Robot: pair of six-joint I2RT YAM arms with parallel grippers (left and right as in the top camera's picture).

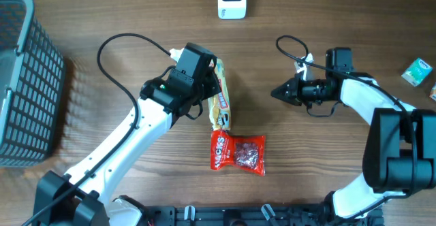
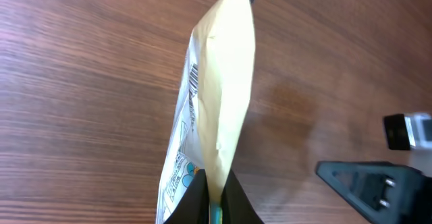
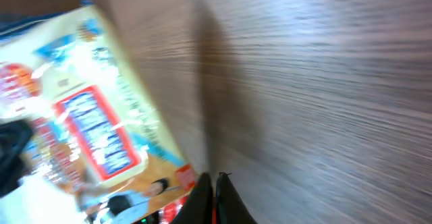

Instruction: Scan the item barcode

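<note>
Pinching the yellow snack packet (image 1: 220, 97) at one end, the left gripper (image 1: 211, 90) had its fingers clamped tight on the packet's edge near the middle of the wooden table (image 1: 136, 15). The packet stood on edge, so it looked narrow from overhead. Whether its far end touched the wood could not be told.

In the left wrist view the packet (image 2: 219, 109) ran up from the left gripper's (image 2: 214, 193) fingertips. Its plain cream side faced right and its printed side faced left, with a barcode (image 2: 192, 82) showing along that printed side.

The right gripper (image 1: 275, 93) sat to the right of the packet, apart from it and pointing toward it. Its fingers were pressed together with nothing between them. The right wrist view was blurred. It showed the closed right gripper (image 3: 214, 183) over bare wood and the packet's (image 3: 94, 129) printed face at left.

A red snack bag (image 1: 237, 152) lay flat just below the held packet. A white scanner (image 1: 231, 0) stood at the top edge, well apart from the packet. A grey basket (image 1: 20, 83) was at far left and a small green box (image 1: 415, 71) at far right.
</note>
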